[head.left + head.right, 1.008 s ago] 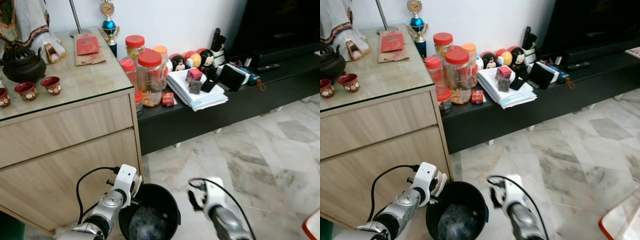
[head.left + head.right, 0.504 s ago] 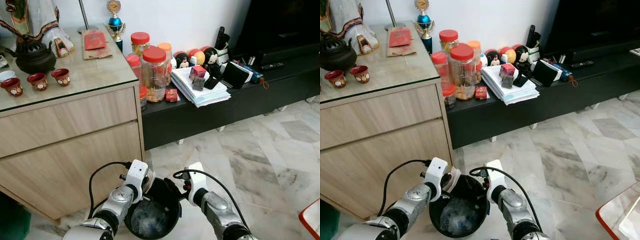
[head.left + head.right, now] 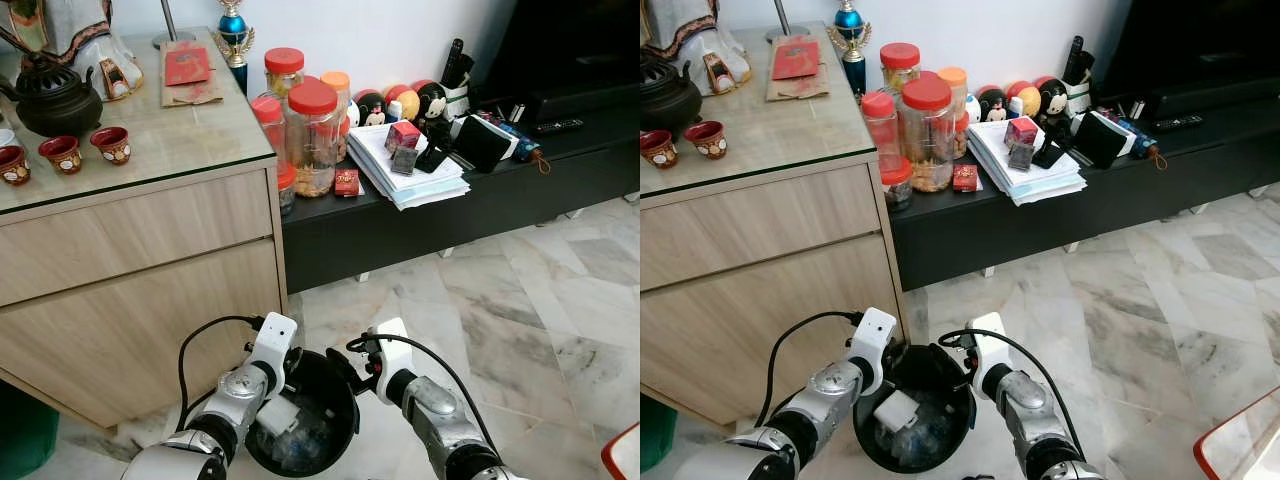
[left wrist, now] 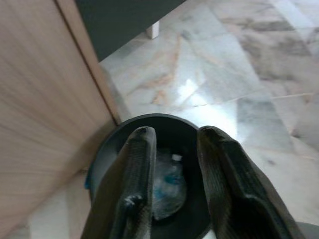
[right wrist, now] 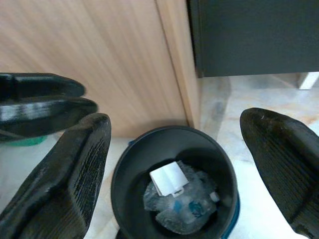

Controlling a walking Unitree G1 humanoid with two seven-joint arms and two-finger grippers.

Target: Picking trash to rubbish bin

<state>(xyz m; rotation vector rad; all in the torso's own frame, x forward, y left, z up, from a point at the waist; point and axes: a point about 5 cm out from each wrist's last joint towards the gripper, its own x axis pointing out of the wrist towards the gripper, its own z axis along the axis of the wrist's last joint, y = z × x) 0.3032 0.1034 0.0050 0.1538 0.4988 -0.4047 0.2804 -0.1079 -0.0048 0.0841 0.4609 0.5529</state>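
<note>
With a white scrap (image 5: 168,180) lying in the black bin (image 5: 124,199), the right gripper's fingers gaping wide and empty, and the left gripper (image 4: 174,164) narrowly parted over the rim, the drop looks done, so the next move calls for lifting both clear.

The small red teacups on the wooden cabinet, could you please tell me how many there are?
3. In the left eye view, one teacup stands nearest the jars, one beside it, and one is cut by the picture's edge. More may lie beyond that edge.
</note>
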